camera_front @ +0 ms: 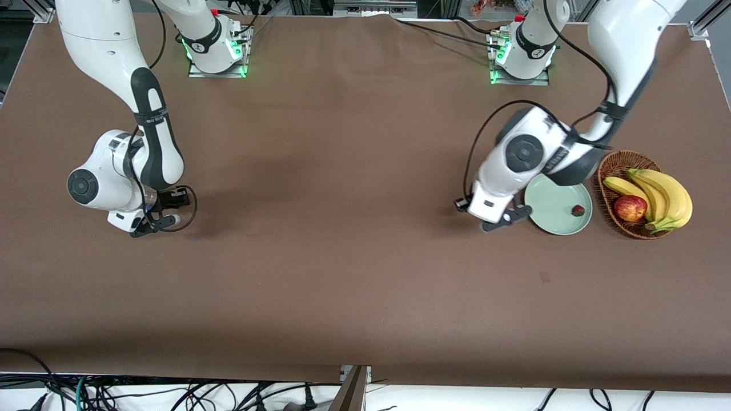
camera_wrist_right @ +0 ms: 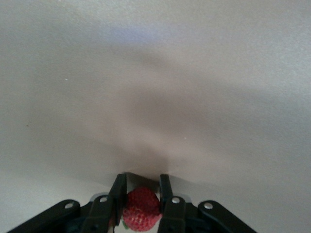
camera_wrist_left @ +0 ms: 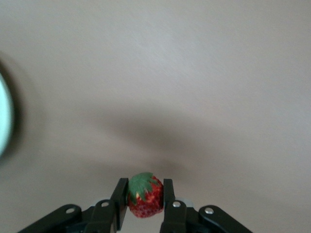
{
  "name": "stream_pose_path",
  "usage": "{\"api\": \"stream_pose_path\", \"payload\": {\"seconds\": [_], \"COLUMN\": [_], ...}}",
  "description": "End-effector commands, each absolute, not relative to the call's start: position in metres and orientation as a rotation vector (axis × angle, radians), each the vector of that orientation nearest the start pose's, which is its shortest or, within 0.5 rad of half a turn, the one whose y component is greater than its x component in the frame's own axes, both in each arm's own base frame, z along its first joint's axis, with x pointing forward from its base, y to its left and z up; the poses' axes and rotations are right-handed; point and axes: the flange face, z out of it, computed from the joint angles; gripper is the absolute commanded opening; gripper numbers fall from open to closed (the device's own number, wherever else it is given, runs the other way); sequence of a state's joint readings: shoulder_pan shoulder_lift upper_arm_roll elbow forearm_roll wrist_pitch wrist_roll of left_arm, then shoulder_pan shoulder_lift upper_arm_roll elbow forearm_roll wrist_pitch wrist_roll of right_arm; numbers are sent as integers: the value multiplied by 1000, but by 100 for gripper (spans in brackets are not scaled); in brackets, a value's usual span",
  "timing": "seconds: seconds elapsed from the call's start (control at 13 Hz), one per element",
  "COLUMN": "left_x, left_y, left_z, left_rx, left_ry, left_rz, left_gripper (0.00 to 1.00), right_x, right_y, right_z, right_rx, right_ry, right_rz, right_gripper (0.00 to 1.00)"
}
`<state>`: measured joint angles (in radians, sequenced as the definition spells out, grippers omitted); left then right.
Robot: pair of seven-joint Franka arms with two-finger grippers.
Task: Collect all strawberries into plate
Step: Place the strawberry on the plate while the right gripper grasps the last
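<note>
The pale mint-green plate (camera_front: 548, 201) lies toward the left arm's end of the table, with one strawberry (camera_front: 578, 210) on it. My left gripper (camera_front: 503, 220) is over the bare table just beside the plate's rim, on the side toward the right arm. It is shut on a second strawberry (camera_wrist_left: 144, 196), green cap showing; the plate's edge (camera_wrist_left: 4, 116) shows in the left wrist view. My right gripper (camera_front: 155, 222) is at the right arm's end, over the brown table, shut on a third strawberry (camera_wrist_right: 141, 208). Both held berries are hidden in the front view.
A brown wicker basket (camera_front: 612, 162) stands beside the plate, nearer the table's end. It holds bananas (camera_front: 662, 194) and a red-yellow apple (camera_front: 630, 208). The brown tabletop (camera_front: 342, 217) stretches between the two arms.
</note>
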<state>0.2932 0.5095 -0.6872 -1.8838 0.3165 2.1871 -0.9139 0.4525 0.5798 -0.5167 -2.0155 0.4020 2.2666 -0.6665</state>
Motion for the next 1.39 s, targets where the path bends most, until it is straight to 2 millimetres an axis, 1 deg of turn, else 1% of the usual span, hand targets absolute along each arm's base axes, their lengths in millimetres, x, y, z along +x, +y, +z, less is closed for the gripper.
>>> {"api": "stream_pose_path", "payload": {"seconds": [0.0,0.08,0.15,0.23,0.31,0.39,0.46,0.54,0.62,0.77,0.85,0.93,1.08,1.16,1.23,1.31], "left_x": [605,608,610,610,609,606,602,598,590,574,565,558,548,548,548,548], "left_y": [-131,-98,-62,-31,-6,14,29,40,52,56,54,53,50,50,50,50], "left_z": [313,315,315,314,310,302,293,282,269,240,228,219,205,204,204,203], "left_rx": [-3132,-3144,-3155,-3166,-3165,-3159,-3155,-3152,-3146,-3145,-3147,-3148,-3151,-3152,-3152,-3153], "left_ry": [-450,-380,-300,-244,-170,-120,-73,-26,-6,10,15,19,21,21,29,62], "left_rz": [198,224,232,242,261,278,290,283,260,213,196,186,154,152,154,156], "left_gripper": [10,10,10,10,10,10,10,10,10,11,11,11,12,16,26,50], "right_x": [574,574,575,576,576,577,576,573,570,562,556,548,538,531,525,523], "right_y": [-9,-2,9,20,34,47,67,92,125,194,226,262,325,364,408,445], "right_z": [192,197,200,206,210,215,220,226,232,247,254,263,280,279,280,278], "right_rx": [-2963,-2958,-2958,-2962,-2969,-2976,-2986,-2999,-3014,-3039,-3048,-3052,-3041,-3017,-2971,-2940], "right_ry": [-474,-454,-431,-405,-386,-359,-320,-265,-203,-85,-17,32,154,238,330,415], "right_rz": [313,314,317,310,305,299,296,292,287,261,249,222,163,165,174,175], "right_gripper": [24,24,24,24,24,24,24,24,24,24,24,24,24,24,24,24]}}
